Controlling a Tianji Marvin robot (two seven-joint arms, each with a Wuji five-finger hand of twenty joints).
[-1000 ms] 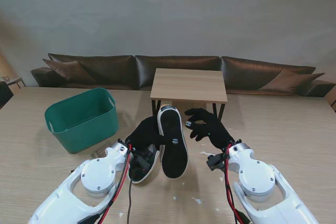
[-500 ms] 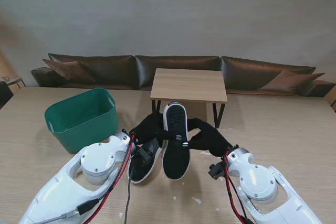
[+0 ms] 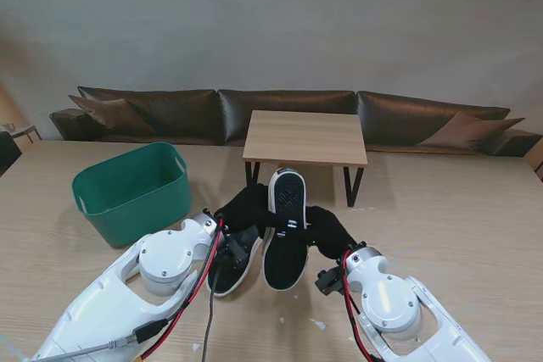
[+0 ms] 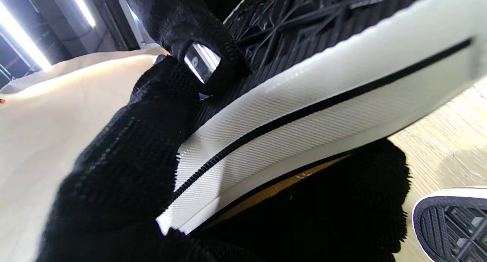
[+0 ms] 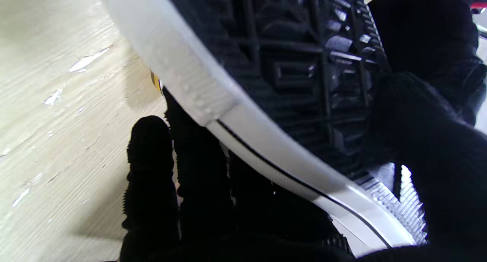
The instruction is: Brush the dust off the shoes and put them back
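From the stand view, a black shoe with a white rim [image 3: 285, 231] was seen held sole-up over the middle of the desk [image 3: 458, 209], gripped from both sides by the gloved left hand [image 3: 242, 208] and right hand [image 3: 327, 228]. A second shoe [image 3: 232, 262] was noted lying on the desk just left of the held one, partly hidden by the left arm. A green basket [image 3: 131, 192] stood well apart to the left, and small white scraps [image 3: 319, 324] were scattered on the desk nearer to me. From the left wrist view, the fingers [image 4: 190, 33] were seen closed on the held shoe [image 4: 323, 87], one pressed on the tread, the rest wrapped under the white sidewall; the other shoe's sole [image 4: 452, 224] showed at the corner. From the right wrist view, the fingers [image 5: 152, 178] were seen curled beneath the shoe [image 5: 289, 83], the thumb [image 5: 430, 147] laid on its tread.
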